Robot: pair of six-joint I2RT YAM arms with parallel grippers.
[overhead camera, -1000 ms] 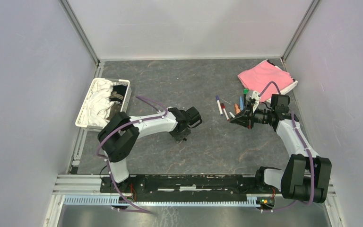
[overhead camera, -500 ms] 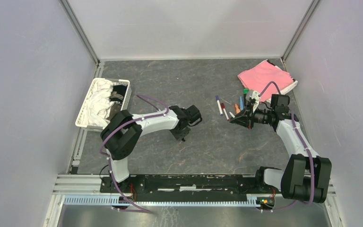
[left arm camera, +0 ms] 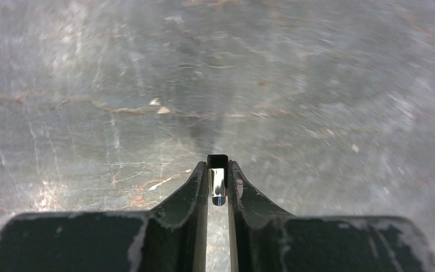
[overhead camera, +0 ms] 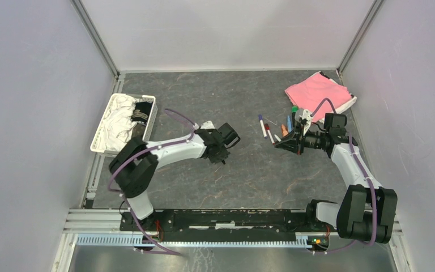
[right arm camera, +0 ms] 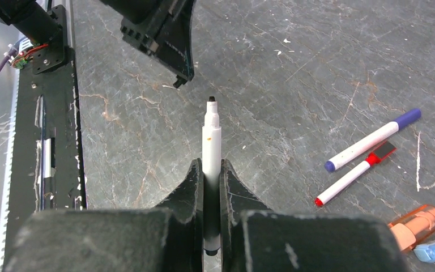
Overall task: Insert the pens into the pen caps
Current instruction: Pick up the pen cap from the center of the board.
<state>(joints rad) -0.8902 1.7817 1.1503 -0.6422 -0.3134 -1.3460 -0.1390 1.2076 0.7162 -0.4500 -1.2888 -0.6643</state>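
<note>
The left hand (left arm camera: 218,170) has just pinched shut on the black cap (left arm camera: 217,182) and lifted it off the table (left arm camera: 147,85). The right hand (right arm camera: 210,165) grips the white pen (right arm camera: 211,136), tip towards it, so capping looks next.

Dark grey marbled tabletop (overhead camera: 243,96), pale lilac-grey panel walls (overhead camera: 34,113) boxing it in on three sides, silver aluminium posts (overhead camera: 97,39) at the back corners, light soft and even.

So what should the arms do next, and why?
Probably carry the left gripper and its black cap across to the pen in the right gripper, lining cap with tip: the pen's tip is bare and points at the left gripper, with a gap between them.
</note>
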